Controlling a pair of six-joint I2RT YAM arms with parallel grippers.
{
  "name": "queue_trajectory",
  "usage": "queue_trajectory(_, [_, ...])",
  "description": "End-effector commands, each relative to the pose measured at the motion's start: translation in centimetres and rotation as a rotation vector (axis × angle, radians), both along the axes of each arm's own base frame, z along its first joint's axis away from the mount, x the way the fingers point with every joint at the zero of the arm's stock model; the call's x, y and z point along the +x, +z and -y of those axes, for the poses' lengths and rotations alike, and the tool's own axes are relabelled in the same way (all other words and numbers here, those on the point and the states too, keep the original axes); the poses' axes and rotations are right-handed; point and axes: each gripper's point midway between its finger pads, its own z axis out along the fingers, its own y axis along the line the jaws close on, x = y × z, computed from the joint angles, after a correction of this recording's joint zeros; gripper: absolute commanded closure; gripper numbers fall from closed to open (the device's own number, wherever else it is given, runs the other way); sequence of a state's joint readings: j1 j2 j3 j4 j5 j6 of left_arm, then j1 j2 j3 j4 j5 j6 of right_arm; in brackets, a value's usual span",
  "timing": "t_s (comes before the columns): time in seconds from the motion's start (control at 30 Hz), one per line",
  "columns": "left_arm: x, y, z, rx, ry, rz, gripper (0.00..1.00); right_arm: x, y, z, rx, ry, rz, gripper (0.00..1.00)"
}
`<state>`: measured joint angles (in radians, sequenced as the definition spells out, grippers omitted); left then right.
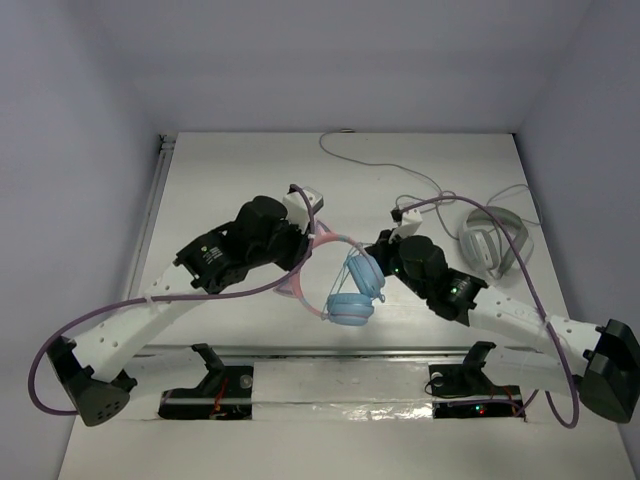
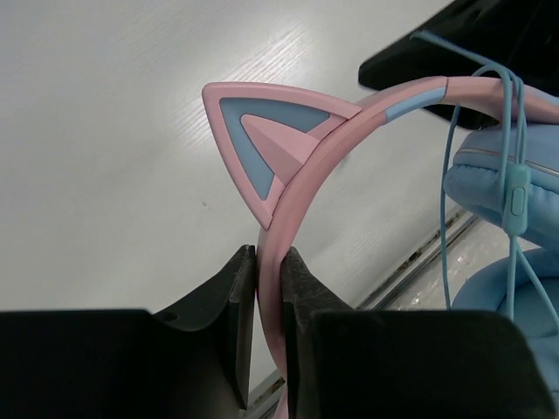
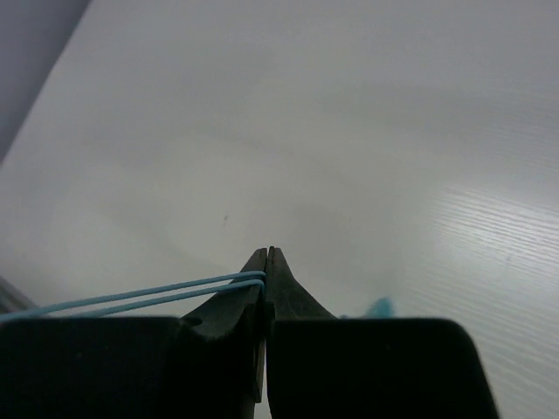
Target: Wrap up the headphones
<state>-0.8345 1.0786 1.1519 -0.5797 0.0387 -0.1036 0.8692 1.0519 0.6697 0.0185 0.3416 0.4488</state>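
The headphones (image 1: pixel 350 305) hang above the table's middle, light-blue ear cups down, pink headband (image 1: pixel 322 243) up. My left gripper (image 1: pixel 303 245) is shut on the pink headband (image 2: pixel 301 188) just below a cat ear (image 2: pixel 253 140). The thin pale-blue cable (image 1: pixel 362 272) runs in loops over the band and cups (image 2: pixel 507 175). My right gripper (image 1: pixel 381 247) is shut on two strands of the cable (image 3: pixel 148 297), which lead off to the left in the right wrist view.
White-grey over-ear headphones (image 1: pixel 490 240) lie at the right of the table, their white cable (image 1: pixel 385 165) trailing to the back. A metal rail (image 1: pixel 330 352) runs along the near edge between the arm bases.
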Motion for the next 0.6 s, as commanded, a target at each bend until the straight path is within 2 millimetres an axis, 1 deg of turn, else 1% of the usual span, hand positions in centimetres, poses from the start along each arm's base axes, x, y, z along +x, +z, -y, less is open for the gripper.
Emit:
queue_trajectory(0.0, [0.6,8.5,1.9,-0.262,0.005,0.144,1.00,-0.2,3.2,-1.9,0.229,0.083,0.077,0.99])
queue_trajectory(0.03, [0.6,9.1,1.9,-0.276,0.007,0.153,1.00,-0.2,4.1,-2.3,0.276,0.109,0.104,0.96])
queue_trajectory(0.07, [0.7,9.6,2.0,-0.294,0.010,0.160,1.00,-0.5,3.4,-2.4,0.291,0.121,0.094,0.90])
queue_trajectory(0.1, [0.6,10.0,2.0,-0.305,0.010,0.168,1.00,0.0,3.4,-2.0,0.307,0.113,0.100,0.87])
queue_trajectory(0.13, [0.8,10.8,1.9,-0.321,0.023,0.184,1.00,-0.2,4.2,-2.5,0.346,0.146,0.124,0.84])
queue_trajectory(0.17, [0.9,11.2,1.9,-0.334,0.032,0.191,1.00,-0.3,4.0,-2.7,0.363,0.156,0.119,0.80])
queue_trajectory(0.2, [1.0,11.6,1.9,-0.345,0.033,0.197,1.00,-0.2,3.5,-2.6,0.367,0.155,0.115,0.78])
queue_trajectory(0.23, [1.0,12.4,1.9,-0.361,0.037,0.207,1.00,-0.3,4.1,-3.0,0.393,0.180,0.132,0.76])
queue_trajectory(0.27, [1.1,12.9,2.0,-0.372,0.042,0.212,1.00,-0.3,4.0,-3.2,0.401,0.186,0.131,0.74])
queue_trajectory(0.3, [1.1,13.1,2.1,-0.379,0.035,0.212,1.00,-0.1,3.9,-3.0,0.406,0.180,0.136,0.74])
queue_trajectory(0.33, [1.2,13.8,2.1,-0.388,0.043,0.220,1.00,-0.1,4.2,-3.1,0.421,0.182,0.150,0.74])
queue_trajectory(0.4, [1.3,14.2,2.1,-0.397,0.050,0.225,1.00,-0.1,4.3,-3.1,0.429,0.184,0.157,0.73])
queue_trajectory(0.5, [1.6,15.1,2.0,-0.414,0.072,0.238,1.00,-0.3,4.6,-3.1,0.445,0.197,0.172,0.73])
queue_trajectory(0.57, [2.1,15.9,1.4,-0.418,0.112,0.259,1.00,-0.4,4.5,-3.2,0.448,0.201,0.171,0.73])
